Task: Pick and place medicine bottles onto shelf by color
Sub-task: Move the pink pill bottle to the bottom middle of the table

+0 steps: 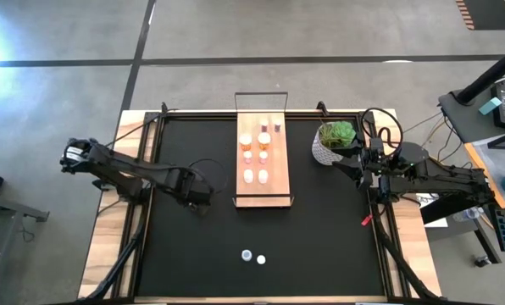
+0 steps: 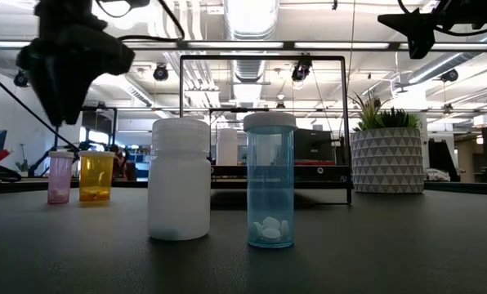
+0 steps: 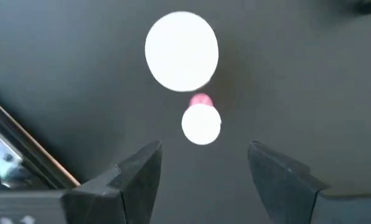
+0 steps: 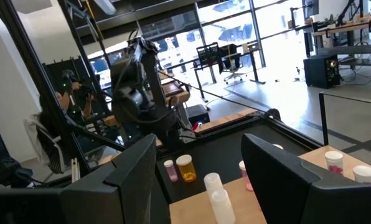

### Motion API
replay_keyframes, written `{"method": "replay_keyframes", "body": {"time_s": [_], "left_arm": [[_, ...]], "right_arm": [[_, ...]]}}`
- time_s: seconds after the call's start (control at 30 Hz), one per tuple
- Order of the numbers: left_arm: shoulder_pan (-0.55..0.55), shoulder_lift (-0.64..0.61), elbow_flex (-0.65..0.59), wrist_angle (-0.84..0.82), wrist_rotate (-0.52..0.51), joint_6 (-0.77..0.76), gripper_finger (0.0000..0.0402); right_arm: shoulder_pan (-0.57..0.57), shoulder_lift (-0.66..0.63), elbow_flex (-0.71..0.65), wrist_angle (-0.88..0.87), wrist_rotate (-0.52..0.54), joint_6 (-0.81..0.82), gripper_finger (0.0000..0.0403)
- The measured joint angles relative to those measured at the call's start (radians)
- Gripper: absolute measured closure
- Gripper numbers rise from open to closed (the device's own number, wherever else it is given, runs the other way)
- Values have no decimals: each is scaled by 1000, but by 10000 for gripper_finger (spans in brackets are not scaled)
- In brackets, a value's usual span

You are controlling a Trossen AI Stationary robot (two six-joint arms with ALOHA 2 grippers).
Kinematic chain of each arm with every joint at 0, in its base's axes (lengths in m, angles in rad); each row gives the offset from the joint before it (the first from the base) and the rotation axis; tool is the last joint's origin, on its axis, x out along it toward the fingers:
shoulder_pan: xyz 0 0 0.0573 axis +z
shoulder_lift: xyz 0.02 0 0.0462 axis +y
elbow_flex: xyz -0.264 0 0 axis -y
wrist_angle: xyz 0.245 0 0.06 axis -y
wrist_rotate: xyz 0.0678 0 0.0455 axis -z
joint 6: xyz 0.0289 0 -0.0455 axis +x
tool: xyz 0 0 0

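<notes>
Two loose bottles (image 1: 253,257) near desk (image 1: 185,254) front; eight on shelf (image 1: 263,201). Left end effector (image 3: 201,168) open, empty; right end effector (image 4: 198,168) open, empty.

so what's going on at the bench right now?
Two-arm robot sorting medicine bottles onto the shelf. Several bottles already stand on it. The left hand hangs open above a pink bottle and an orange bottle left of the shelf, holding nothing. A white bottle and a blue bottle wait at the table's front. The right hand waits, open and empty, by the plant.
</notes>
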Motion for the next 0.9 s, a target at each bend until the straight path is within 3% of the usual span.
{"method": "replay_keyframes", "body": {"time_s": [0.4, 0.63, 0.9], "left_arm": [[-23, 6, -157, 208, -8, -105, 180], [-23, 17, -179, 225, -12, -105, 182], [-23, 20, -181, 228, -12, -104, 243]], "right_arm": [[0, 0, 0, 0, 0, 0, 177], [0, 0, 0, 0, 0, 0, 177], [0, 0, 0, 0, 0, 0, 177]]}}
